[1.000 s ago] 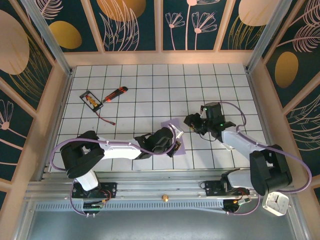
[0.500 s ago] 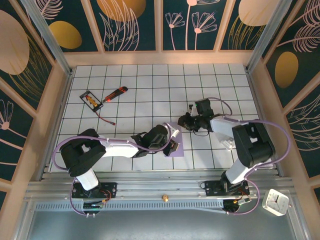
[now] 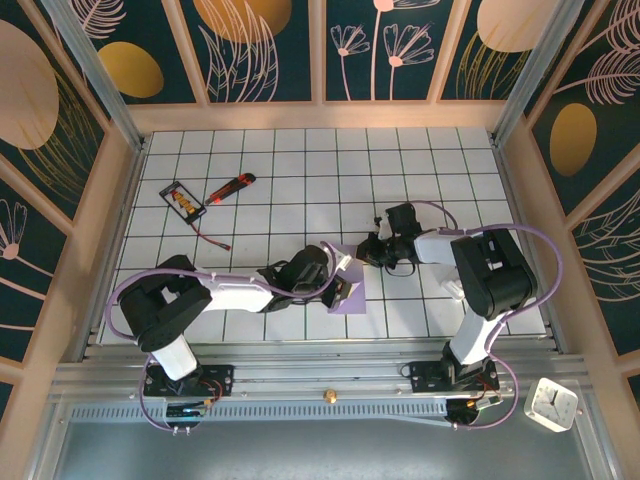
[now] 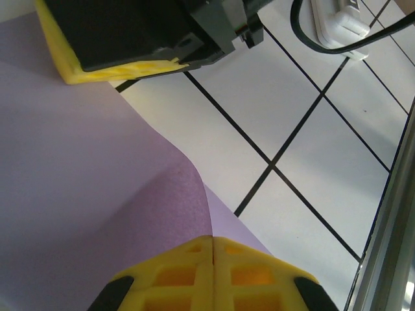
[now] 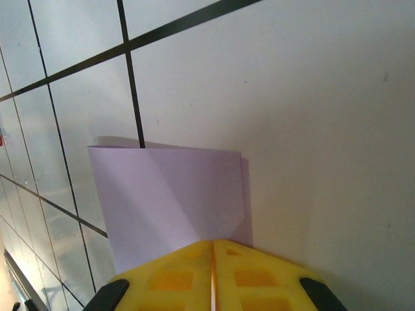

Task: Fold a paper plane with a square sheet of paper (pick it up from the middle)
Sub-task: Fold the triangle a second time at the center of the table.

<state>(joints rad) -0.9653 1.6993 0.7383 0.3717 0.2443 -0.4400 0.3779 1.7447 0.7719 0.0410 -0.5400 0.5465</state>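
2 robot arms are standing at the near edge of 1 gridded table (image 3: 300, 160): 1 left arm (image 3: 235, 292) and 1 right arm (image 3: 490, 270). Each is carrying 1 gripper, making 2: the left gripper (image 4: 213, 240) and the right gripper (image 5: 212, 243). 1 sheet of purple paper (image 4: 78, 194) is lying between them. 1 red-orange knife (image 3: 230, 187), 1 black-framed card (image 3: 183, 200) and 1 thin red cable (image 3: 212, 238) are lying far left. 1 white clock (image 3: 552, 405) is sitting near right.
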